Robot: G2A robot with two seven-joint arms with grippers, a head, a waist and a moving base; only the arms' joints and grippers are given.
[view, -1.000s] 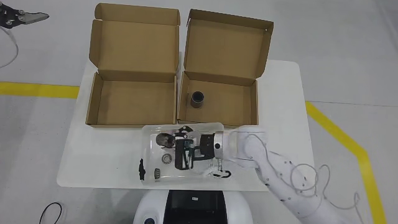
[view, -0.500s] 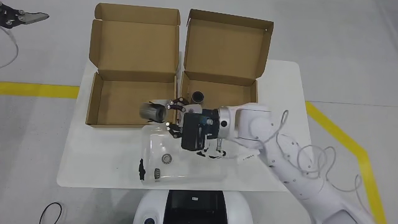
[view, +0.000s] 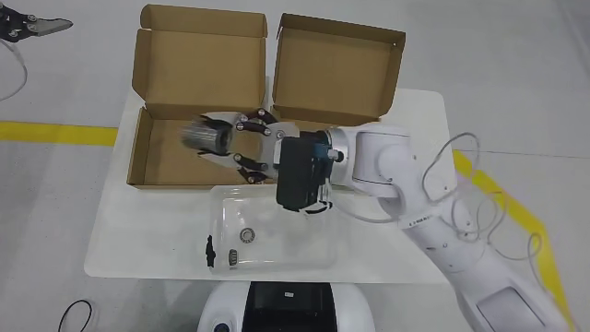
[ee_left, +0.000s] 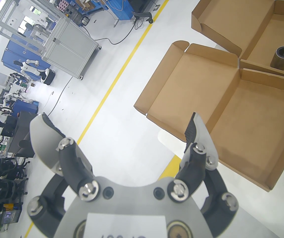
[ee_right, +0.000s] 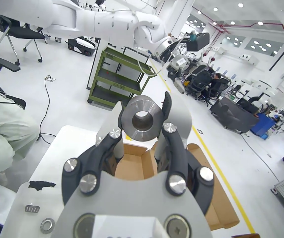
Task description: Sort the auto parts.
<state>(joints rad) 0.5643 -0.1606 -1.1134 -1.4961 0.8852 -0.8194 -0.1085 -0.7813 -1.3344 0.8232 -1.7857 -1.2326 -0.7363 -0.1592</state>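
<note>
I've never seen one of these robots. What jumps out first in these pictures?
First, the shiny metal cylinder pinched between the right arm's fingers, held in the air over the left cardboard box. Next, a dark cylinder standing alone in the neighbouring box, and a clear tray of small parts in front of both boxes.
</note>
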